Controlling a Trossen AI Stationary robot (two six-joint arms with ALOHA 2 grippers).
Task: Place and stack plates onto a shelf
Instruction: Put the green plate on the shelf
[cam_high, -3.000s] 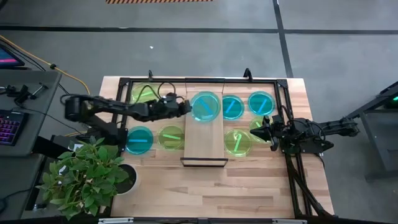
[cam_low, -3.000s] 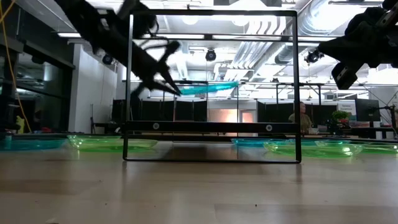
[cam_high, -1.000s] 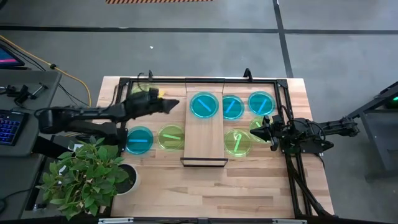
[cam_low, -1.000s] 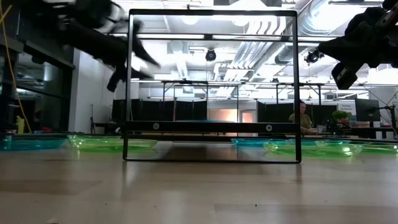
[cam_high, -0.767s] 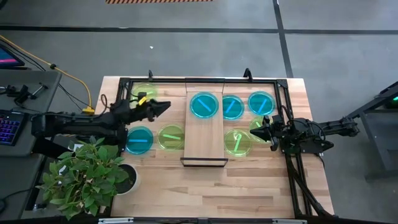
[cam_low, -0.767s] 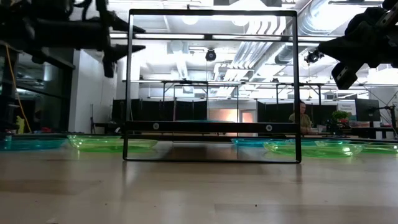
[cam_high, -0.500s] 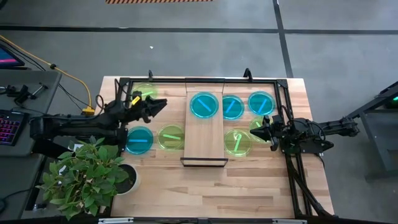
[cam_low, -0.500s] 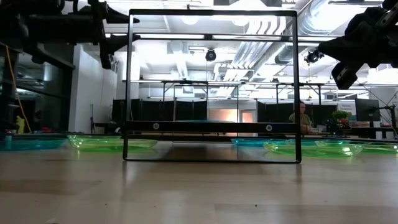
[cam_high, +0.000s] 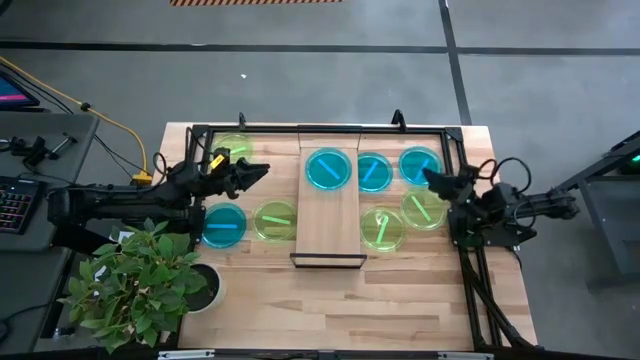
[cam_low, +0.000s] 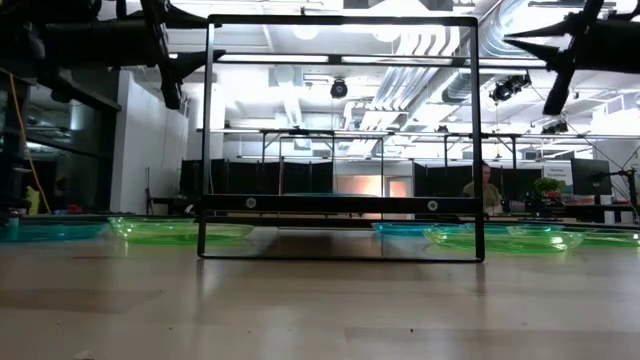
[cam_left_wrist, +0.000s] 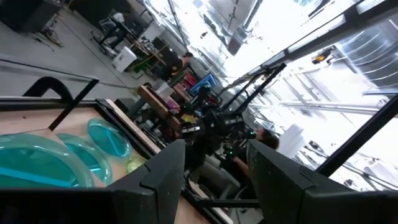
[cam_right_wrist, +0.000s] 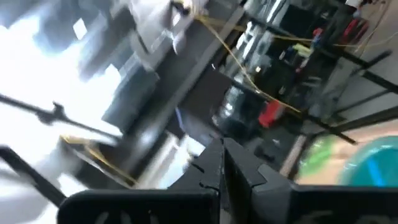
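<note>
Although the high view takes in the whole table, several items are only partly legible. One lime-green plate (cam_high: 232, 148) left of the shelf (cam_high: 330, 235) is half covered by the left gripper (cam_high: 262, 167). In the low view the plates show only as thin edge-on rims either side of the shelf frame, and their stripes cannot be read there.

The shelf is a long light-wood board with a thin black frame, set lengthwise at the middle of the table. One cyan plate (cam_high: 329, 170) with a diagonal stripe lies on its far end; the rest of the board is bare.

Left of the shelf, a green plate (cam_high: 274, 221) sits just beside the board, with a cyan plate (cam_high: 223, 225) beyond it. Right of the shelf lie two cyan plates (cam_high: 374, 171) and (cam_high: 419, 165), and two green ones, (cam_high: 382, 229) and (cam_high: 423, 208), overlapping at their rims.

The left gripper hovers left of the shelf's far end, fingers apart and holding nothing; its wrist view confirms the gap. The right gripper (cam_high: 432, 178) is raised well right of the shelf, beside the farther cyan plate, fingers together. A potted plant (cam_high: 140, 282) stands at the table's near left corner, well apart from the shelf.
</note>
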